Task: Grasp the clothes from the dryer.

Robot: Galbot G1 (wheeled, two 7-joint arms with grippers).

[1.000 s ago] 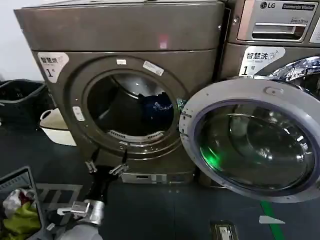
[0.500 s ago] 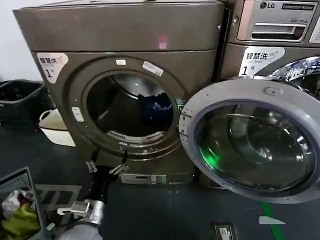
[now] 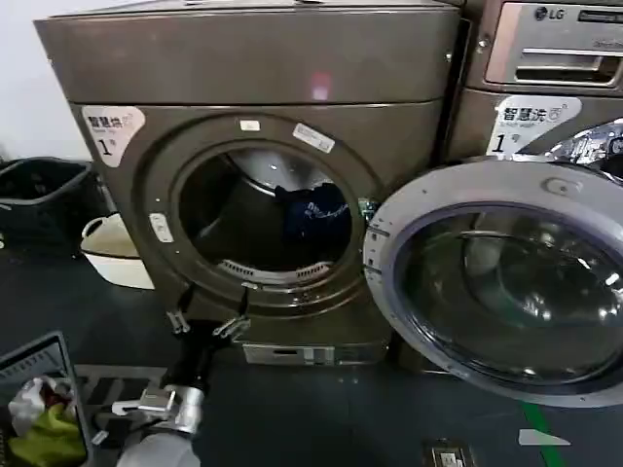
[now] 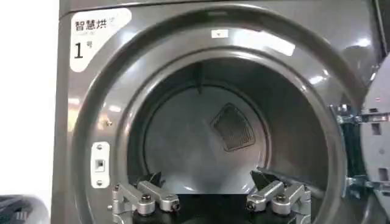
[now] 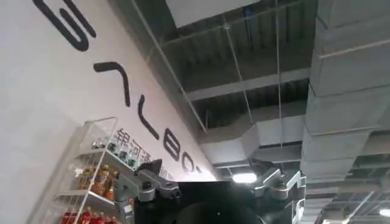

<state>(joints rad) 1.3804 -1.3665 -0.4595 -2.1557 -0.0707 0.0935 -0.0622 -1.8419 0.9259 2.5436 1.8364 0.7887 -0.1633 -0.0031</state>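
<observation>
The dryer (image 3: pixel 243 58) stands in the middle of the head view, bronze-grey with a "1" sticker. Its round door (image 3: pixel 506 282) is swung open to the right. The clothes (image 3: pixel 313 212), a small dark navy bundle, lie inside the drum toward its right side. My left gripper (image 3: pixel 206 324) hovers open just below and in front of the porthole's lower rim, left of the bundle. In the left wrist view the left gripper (image 4: pixel 210 196) faces the drum of the dryer (image 4: pixel 79 122) with nothing between its fingers. My right gripper (image 5: pixel 210 182) is open, raised and pointing at the ceiling.
An LG machine (image 3: pixel 555 58) stands to the right behind the open door. A grey basket (image 3: pixel 29 365) with green and white garments is at the lower left. A white basin (image 3: pixel 112 248) and a dark bin (image 3: pixel 44 199) sit left of the dryer.
The head view has shifted, so the dryer and its door now sit a little further right. The left gripper stays below the porthole, still open.
</observation>
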